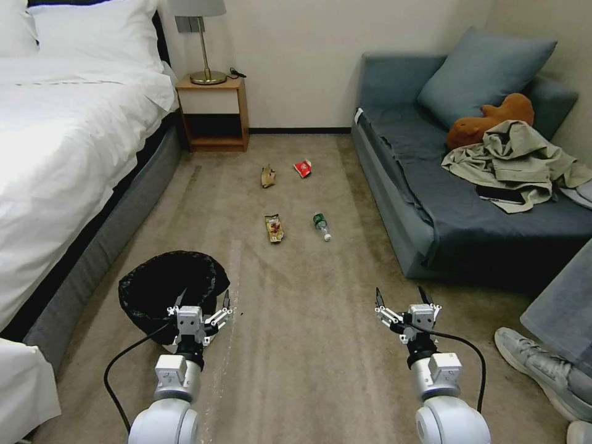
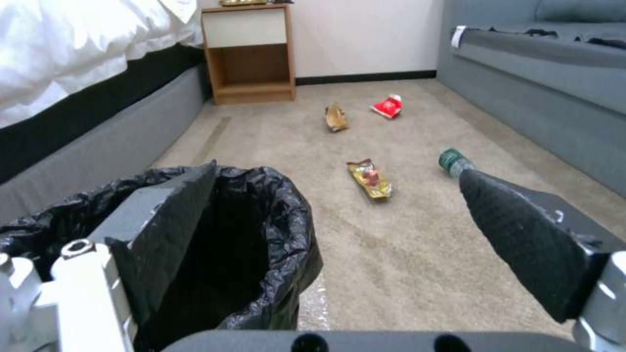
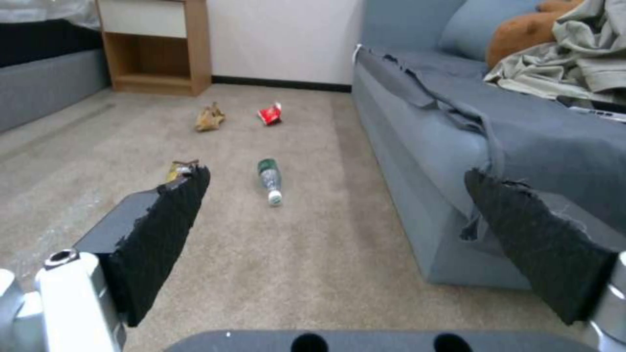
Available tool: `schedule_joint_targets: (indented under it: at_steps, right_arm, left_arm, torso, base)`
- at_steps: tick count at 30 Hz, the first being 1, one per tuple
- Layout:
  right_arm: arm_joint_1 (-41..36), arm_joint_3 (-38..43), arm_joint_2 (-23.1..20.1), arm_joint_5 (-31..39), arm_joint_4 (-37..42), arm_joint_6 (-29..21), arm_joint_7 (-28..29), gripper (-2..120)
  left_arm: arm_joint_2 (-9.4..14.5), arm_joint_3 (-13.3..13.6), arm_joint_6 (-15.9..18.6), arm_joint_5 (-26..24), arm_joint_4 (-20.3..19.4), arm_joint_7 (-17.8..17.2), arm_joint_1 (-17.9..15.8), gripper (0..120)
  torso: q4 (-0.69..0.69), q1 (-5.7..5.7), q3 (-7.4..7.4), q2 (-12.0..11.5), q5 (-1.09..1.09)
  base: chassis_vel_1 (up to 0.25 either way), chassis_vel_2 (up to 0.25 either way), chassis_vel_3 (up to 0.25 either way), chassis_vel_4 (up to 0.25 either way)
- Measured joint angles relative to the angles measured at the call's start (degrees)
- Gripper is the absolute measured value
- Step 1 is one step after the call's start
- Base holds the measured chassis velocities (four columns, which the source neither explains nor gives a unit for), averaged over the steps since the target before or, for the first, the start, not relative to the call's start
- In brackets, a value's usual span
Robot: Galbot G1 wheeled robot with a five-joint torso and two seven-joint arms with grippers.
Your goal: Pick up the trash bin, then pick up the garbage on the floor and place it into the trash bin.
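The trash bin [image 1: 161,287], lined with a wrinkly black bag, stands on the carpet near the bed. My left gripper [image 1: 202,303] is open at the bin's near right rim. In the left wrist view one finger [image 2: 163,225] lies in front of the bin's [image 2: 274,234] opening and the other over bare carpet. My right gripper [image 1: 401,296] hangs open over the carpet with nothing in it. The garbage lies ahead: a bottle [image 1: 321,226], a yellow-brown wrapper [image 1: 274,228], a tan paper scrap [image 1: 267,177] and a red-and-white packet [image 1: 303,168].
A white bed [image 1: 68,154] runs along the left and a blue sofa [image 1: 431,203] with a pillow, plush toy and jacket along the right. A nightstand [image 1: 214,114] with a lamp stands at the back wall. A person's shoe [image 1: 536,364] is at the lower right.
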Motion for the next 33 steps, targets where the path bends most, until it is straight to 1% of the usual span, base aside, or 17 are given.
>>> schedule_joint_targets:
  at_steps: [23,26,27,28,29,30,31,32,33]
  right_arm:
    - [0.0,0.0,0.0,0.0,0.0,0.0,0.0,100]
    - [-0.1,-0.1,0.0,0.1,0.0,-0.2,0.0,100]
    - [-0.2,-0.2,0.1,0.2,0.1,-0.6,0.1,100]
    - [-0.8,-0.7,0.5,0.8,0.7,-2.2,0.7,100]
    - [-0.8,-0.7,0.5,0.8,0.7,-2.2,0.7,100]
    - [-1.0,-0.9,0.6,1.0,0.7,-2.5,0.7,100]
    - [-1.4,-1.1,0.8,1.6,1.3,-3.7,1.1,100]
    - [-1.4,-1.1,0.8,1.6,1.3,-3.7,1.1,100]
    - [-2.0,-1.6,1.2,2.3,2.0,-5.2,1.5,100]
  left_arm:
    - [0.0,0.0,0.0,0.0,0.0,0.0,0.0,100]
    - [0.3,0.1,0.3,-0.7,0.0,-0.1,-0.3,100]
    - [0.9,0.2,1.1,-1.8,0.2,-0.4,-0.9,100]
    - [2.1,0.5,2.9,-4.1,0.5,-1.2,-2.2,100]
    - [2.1,0.5,2.9,-4.1,0.5,-1.2,-2.2,100]
    - [3.1,0.9,4.4,-6.1,0.8,-1.7,-3.2,100]
    - [4.8,1.3,6.8,-9.3,1.2,-2.7,-4.9,100]
    - [4.8,1.3,6.8,-9.3,1.2,-2.7,-4.9,100]
    - [5.8,1.6,8.4,-11.4,1.5,-3.3,-6.0,100]
  torso:
    - [0.0,0.0,0.0,0.0,0.0]
    - [0.01,0.0,0.0,0.0,0.0]
    - [0.02,0.0,0.0,0.0,0.0]
    - [0.01,0.0,0.0,0.0,-0.01]
    - [0.01,0.0,0.0,0.0,-0.01]
    - [-0.01,0.0,0.0,0.0,0.02]
    - [0.02,0.0,0.0,0.0,-0.02]
    - [0.02,0.0,0.0,0.0,-0.02]
    - [0.0,0.0,0.0,0.0,-0.02]
  base:
    - [0.0,0.0,0.0,0.0]
    - [0.0,0.0,0.0,0.0]
    - [0.0,0.0,0.0,0.0]
    - [0.0,0.0,0.0,0.0]
    - [0.0,0.0,0.0,0.0]
    - [0.0,0.0,0.0,0.0]
    - [0.0,0.0,0.0,0.0]
    - [0.0,0.0,0.0,0.0]
    - [0.0,0.0,0.0,0.0]
